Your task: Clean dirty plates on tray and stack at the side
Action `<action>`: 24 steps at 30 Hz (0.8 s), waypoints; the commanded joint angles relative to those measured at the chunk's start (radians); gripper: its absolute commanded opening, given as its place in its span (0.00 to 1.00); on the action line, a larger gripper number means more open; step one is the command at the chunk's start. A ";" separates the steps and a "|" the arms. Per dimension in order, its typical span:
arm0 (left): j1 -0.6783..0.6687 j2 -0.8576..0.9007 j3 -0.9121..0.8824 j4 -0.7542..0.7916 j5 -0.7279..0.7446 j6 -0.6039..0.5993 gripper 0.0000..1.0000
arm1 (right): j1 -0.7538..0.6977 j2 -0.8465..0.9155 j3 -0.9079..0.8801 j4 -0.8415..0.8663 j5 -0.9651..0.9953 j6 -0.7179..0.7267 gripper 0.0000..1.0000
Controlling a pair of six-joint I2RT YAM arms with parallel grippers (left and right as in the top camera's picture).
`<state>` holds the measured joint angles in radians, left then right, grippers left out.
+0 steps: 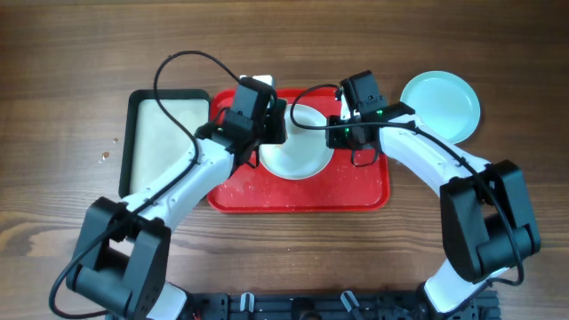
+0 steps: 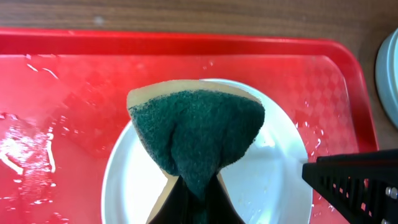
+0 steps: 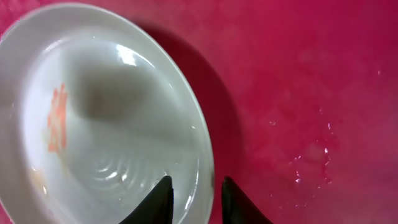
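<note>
A white plate (image 1: 298, 151) (image 2: 261, 180) (image 3: 112, 112) lies in the middle of the red tray (image 1: 302, 191) (image 2: 62, 93) (image 3: 298, 93). An orange smear (image 3: 57, 121) marks its inside, along with some water. My left gripper (image 1: 269, 132) (image 2: 196, 193) is shut on a green-and-yellow sponge (image 2: 196, 130), held over the plate's left part. My right gripper (image 1: 337, 133) (image 3: 196, 186) straddles the plate's right rim, one finger inside and one outside, part open. A pale turquoise plate (image 1: 440, 105) (image 2: 388, 74) rests on the table right of the tray.
A smaller black-rimmed tray (image 1: 167, 142) with a pale inside stands left of the red tray. The red tray's floor is wet, with droplets and foam patches (image 2: 25, 149). My right arm's dark body (image 2: 354, 180) shows at the lower right of the left wrist view.
</note>
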<state>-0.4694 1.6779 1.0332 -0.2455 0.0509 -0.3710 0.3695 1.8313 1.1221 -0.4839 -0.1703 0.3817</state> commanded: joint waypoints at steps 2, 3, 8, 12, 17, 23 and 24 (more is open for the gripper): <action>-0.005 0.012 -0.001 0.008 -0.012 0.027 0.04 | -0.004 0.025 -0.019 0.000 0.021 0.015 0.25; -0.005 0.012 -0.001 0.010 -0.015 0.027 0.04 | -0.004 0.026 -0.020 0.000 0.021 0.015 0.23; -0.005 0.013 -0.001 0.010 -0.015 0.027 0.04 | -0.004 0.031 -0.040 0.011 0.024 0.065 0.20; -0.005 0.013 -0.001 0.010 -0.019 0.027 0.04 | -0.004 0.031 -0.050 0.032 0.025 0.068 0.16; -0.005 0.013 -0.001 0.010 -0.019 0.027 0.04 | -0.004 0.031 -0.051 0.031 0.024 0.068 0.04; -0.005 0.013 -0.001 0.007 -0.019 0.027 0.04 | -0.002 0.031 -0.051 0.030 0.021 0.067 0.13; -0.005 0.013 -0.001 0.006 -0.019 0.027 0.04 | -0.002 0.031 -0.051 0.030 0.021 0.068 0.16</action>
<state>-0.4732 1.6833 1.0332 -0.2440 0.0502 -0.3599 0.3695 1.8355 1.0840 -0.4557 -0.1619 0.4427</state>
